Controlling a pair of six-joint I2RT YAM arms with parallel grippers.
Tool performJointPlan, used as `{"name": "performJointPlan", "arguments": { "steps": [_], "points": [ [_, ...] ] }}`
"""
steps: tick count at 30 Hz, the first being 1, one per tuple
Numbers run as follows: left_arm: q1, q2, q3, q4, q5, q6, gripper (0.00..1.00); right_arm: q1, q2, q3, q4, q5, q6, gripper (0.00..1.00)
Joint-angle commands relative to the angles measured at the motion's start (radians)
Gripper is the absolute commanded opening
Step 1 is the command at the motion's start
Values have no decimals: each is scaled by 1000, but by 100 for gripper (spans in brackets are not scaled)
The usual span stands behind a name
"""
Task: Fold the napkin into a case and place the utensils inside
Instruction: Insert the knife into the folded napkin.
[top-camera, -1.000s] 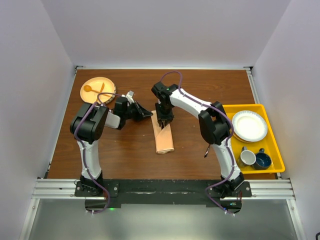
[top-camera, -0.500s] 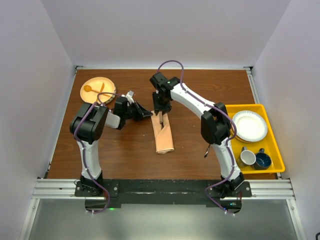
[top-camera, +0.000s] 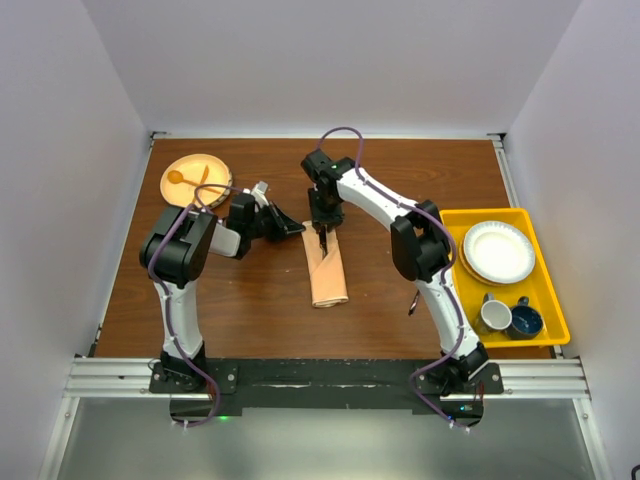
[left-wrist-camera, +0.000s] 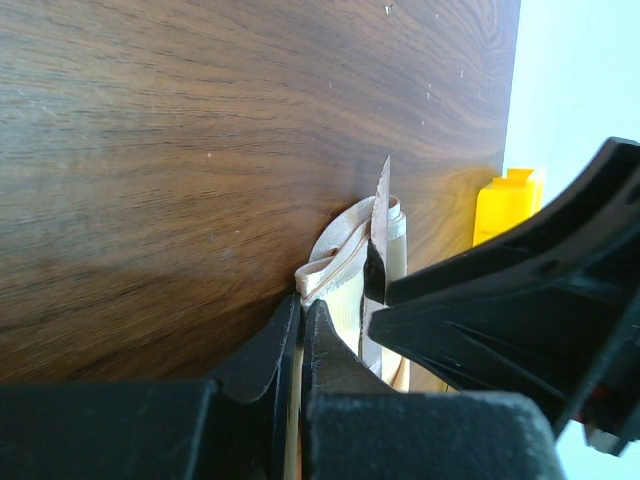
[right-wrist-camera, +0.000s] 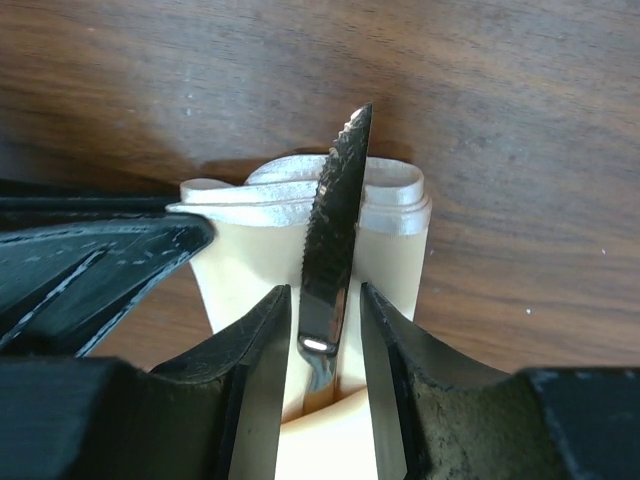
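Now, step in hand: the folding looks done, and you are on the loading half, with one utensil going into the pocket.
Case: the case (top-camera: 327, 272) lies lengthwise at the middle of the counter (top-camera: 240, 290), between your two arms. Its layered mouth seems to be at the far end.
Left gripper: your left gripper (left-wrist-camera: 300, 312) is closed tight on a thin lip of cloth at the left edge of that mouth.
Right gripper: your right gripper (right-wrist-camera: 325, 292) hangs over the same end, jaws partly apart on either side of the knife.
Knife: the knife (right-wrist-camera: 336, 200), dark and serrated, lies nearly flat along the case between those jaws. Its tip points away from the wrist and its other end is hidden by cloth.
Grip on knife: a slim gap shows on each side of the blade at the fingertips. Whether it is clamped lower down, you cannot tell from these views.
Other utensils: some show outside the case, and whether any sits inside is hidden.
Next move, as a judgement: keep the knife nearly flat and slide it along the pocket while your left pinch holds the mouth open.
Watch: the satin looks slippery and the serrations may snag a fold. A sideways push could drag or unroll the case.
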Motion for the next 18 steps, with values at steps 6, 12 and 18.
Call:
{"name": "performJointPlan", "arguments": {
  "steps": [6, 12, 18],
  "points": [
    [14, -2, 8, -42, -30, 40, 0, -1, 33, 85, 25, 33, -18, 37],
    [14, 5, 11, -45, -29, 40, 0, -2, 48, 93, 26, 39, -29, 36],
    [14, 13, 19, -48, -29, 39, 0, -2, 41, 80, 15, 19, -23, 22]
  ]
}}
